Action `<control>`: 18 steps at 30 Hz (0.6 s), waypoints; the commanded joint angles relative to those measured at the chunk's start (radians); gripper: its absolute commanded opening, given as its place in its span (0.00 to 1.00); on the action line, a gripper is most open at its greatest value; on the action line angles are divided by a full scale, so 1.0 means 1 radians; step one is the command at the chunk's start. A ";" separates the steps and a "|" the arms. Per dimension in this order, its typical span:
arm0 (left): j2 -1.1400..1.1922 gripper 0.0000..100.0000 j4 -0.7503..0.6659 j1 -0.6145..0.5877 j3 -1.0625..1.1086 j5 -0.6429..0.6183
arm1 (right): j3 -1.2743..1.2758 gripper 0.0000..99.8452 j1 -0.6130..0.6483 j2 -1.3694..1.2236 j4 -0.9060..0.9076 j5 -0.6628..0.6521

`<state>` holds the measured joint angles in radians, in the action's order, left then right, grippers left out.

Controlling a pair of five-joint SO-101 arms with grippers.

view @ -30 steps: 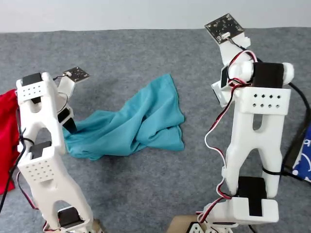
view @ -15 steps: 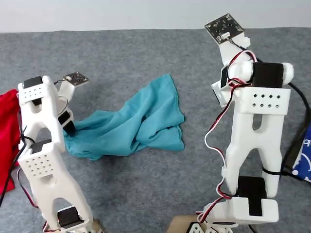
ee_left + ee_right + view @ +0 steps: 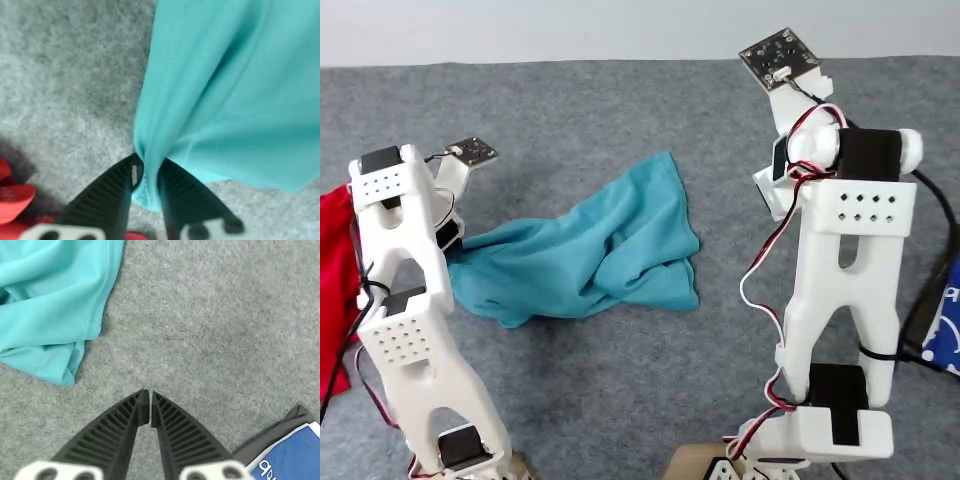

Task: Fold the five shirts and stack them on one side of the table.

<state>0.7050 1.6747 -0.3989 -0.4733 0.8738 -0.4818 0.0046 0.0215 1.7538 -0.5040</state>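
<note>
- Teal shirt (image 3: 585,255) (image 3: 225,90) (image 3: 45,305): one, unfolded and crumpled, lying on the grey table (image 3: 620,120) between the two arms; a broad lobe spreads away from the arm bases, and the rest trails in long wrinkles toward the robot's left
- Left arm (image 3: 405,330): white, standing at the teal shirt's left end; its upper links lean over that end and the wrist is bent down onto the cloth
- Left gripper (image 3: 448,238) (image 3: 147,170): black ribbed jaws pinched together on a gathered fold of the teal shirt's left edge, with the cloth bunched between them
- Right arm (image 3: 850,260): white, standing on the right of the teal shirt and apart from it; it is reared upright, with the wrist at the far end from its base
- Right gripper (image 3: 150,407): jaws pressed tip to tip with nothing between them, pointing at bare table near the teal shirt's right hem, clear of the cloth
- Red shirt (image 3: 335,270) (image 3: 15,195): one, left of the teal shirt, beyond the left arm at the table's left edge
- Blue garment (image 3: 945,320) (image 3: 290,455): printed, well to the right of the teal shirt, beyond the right arm; a dark grey cloth (image 3: 295,417) lies against its edge
</note>
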 commanded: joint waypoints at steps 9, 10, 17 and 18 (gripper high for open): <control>-0.012 0.00 0.035 0.028 -0.077 -0.029 | -0.012 0.01 0.051 -0.071 -0.056 0.000; -0.012 0.00 0.035 0.026 -0.090 -0.049 | -0.012 0.01 0.062 -0.091 -0.081 0.000; -0.011 0.00 0.035 0.034 -0.101 -0.147 | -0.012 0.01 0.133 -0.249 -0.297 -0.002; -0.011 0.00 0.035 0.034 -0.101 -0.152 | -0.012 0.01 0.140 -0.274 -0.332 -0.002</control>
<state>0.7050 1.6978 -0.3759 -0.5409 0.7480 -0.4818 0.1227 -0.2271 1.5129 -0.5040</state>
